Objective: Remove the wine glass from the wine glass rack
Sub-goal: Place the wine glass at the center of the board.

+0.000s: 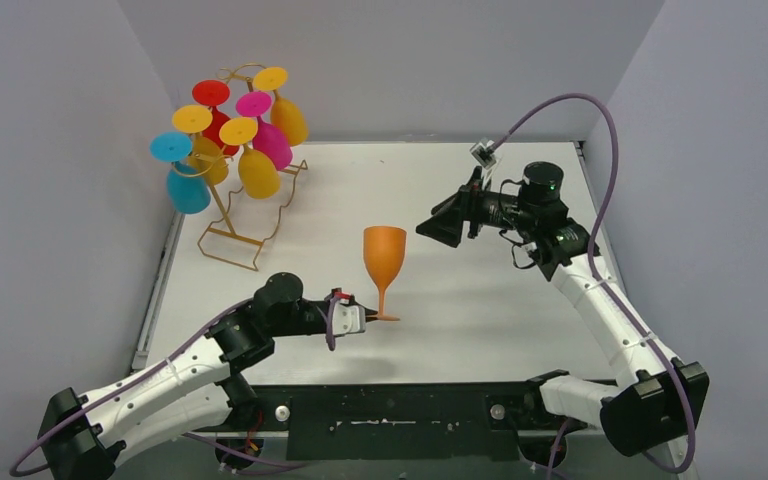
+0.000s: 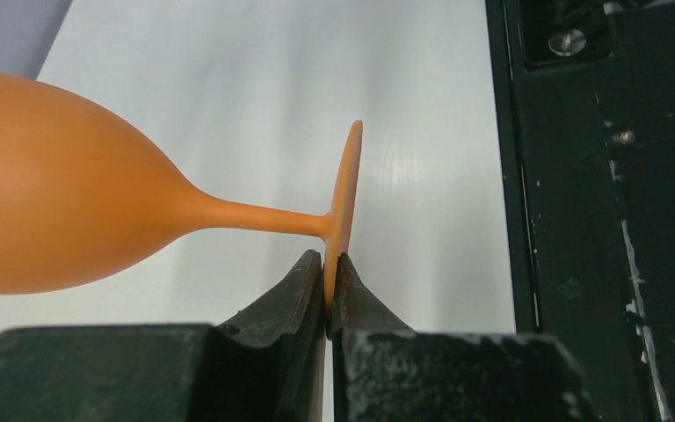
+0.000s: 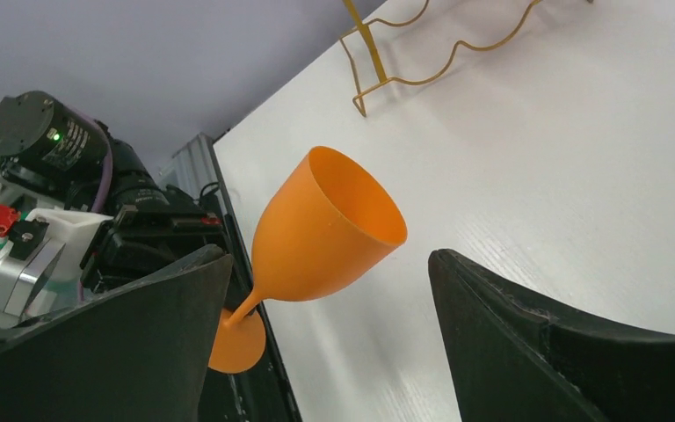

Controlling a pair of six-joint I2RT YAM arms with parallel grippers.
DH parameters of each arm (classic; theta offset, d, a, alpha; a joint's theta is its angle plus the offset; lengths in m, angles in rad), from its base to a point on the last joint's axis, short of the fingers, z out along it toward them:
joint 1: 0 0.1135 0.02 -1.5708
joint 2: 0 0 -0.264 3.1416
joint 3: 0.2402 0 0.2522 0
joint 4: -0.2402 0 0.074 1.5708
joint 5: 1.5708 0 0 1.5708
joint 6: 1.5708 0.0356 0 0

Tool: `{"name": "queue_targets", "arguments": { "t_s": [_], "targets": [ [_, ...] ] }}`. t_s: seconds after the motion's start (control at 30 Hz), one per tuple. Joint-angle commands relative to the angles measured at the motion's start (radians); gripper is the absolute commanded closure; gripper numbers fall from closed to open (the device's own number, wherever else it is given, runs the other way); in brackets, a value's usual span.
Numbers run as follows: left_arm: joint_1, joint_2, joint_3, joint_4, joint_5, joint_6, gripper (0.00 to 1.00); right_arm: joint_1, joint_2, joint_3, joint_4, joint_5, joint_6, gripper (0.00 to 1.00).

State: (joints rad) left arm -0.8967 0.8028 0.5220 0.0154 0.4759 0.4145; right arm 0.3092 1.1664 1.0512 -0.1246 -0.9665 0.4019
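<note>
An orange wine glass is held upright in the air near the table's front middle. My left gripper is shut on the rim of its round foot, with the bowl beyond the fingers. In the right wrist view the same glass shows between the wide-apart fingers but well beyond them. My right gripper hangs open to the right of the bowl, apart from it. The gold wire wine glass rack stands at the back left, and its wavy base shows in the right wrist view.
Several coloured glasses hang upside down on the rack, among them a cyan one, a yellow one and a magenta one. Grey walls close the left, back and right. A black rail runs along the near edge.
</note>
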Motion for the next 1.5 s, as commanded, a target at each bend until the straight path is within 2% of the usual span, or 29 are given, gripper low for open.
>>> {"name": "queue_targets", "arguments": {
  "t_s": [0.0,0.17,0.33,0.5,0.63,0.73,0.9,1.03,1.2,1.47],
  "targets": [
    [0.010,0.015,0.043,-0.097,0.067,0.121,1.00,0.008,0.063,0.138,-0.198,-0.119,-0.245,0.15],
    [0.011,0.027,0.046,-0.126,0.085,0.177,1.00,0.065,0.126,0.237,-0.352,-0.132,-0.372,0.17],
    [0.011,-0.002,0.000,-0.078,0.093,0.178,1.00,0.097,0.185,0.237,-0.333,-0.121,-0.276,0.23],
    [0.011,-0.071,-0.070,0.017,0.100,0.131,1.00,0.105,0.226,0.273,-0.387,-0.143,-0.283,0.26],
    [0.010,-0.056,-0.043,-0.029,0.138,0.156,1.00,0.116,0.252,0.277,-0.340,-0.167,-0.237,0.29],
    [0.009,-0.034,-0.034,-0.078,0.165,0.191,1.00,0.137,0.301,0.307,-0.367,-0.234,-0.245,0.35],
    [0.009,-0.024,-0.046,-0.077,0.157,0.214,1.00,0.187,0.372,0.395,-0.460,-0.237,-0.296,0.42],
    [0.009,-0.017,-0.033,-0.101,0.165,0.245,1.00,0.217,0.427,0.451,-0.617,-0.234,-0.423,0.46],
    [0.008,-0.046,-0.030,-0.172,0.161,0.287,1.00,0.254,0.426,0.491,-0.614,-0.189,-0.356,0.50],
    [0.011,-0.068,-0.023,-0.208,0.110,0.329,1.00,0.271,0.422,0.433,-0.591,-0.113,-0.259,0.53]
  ]
}}
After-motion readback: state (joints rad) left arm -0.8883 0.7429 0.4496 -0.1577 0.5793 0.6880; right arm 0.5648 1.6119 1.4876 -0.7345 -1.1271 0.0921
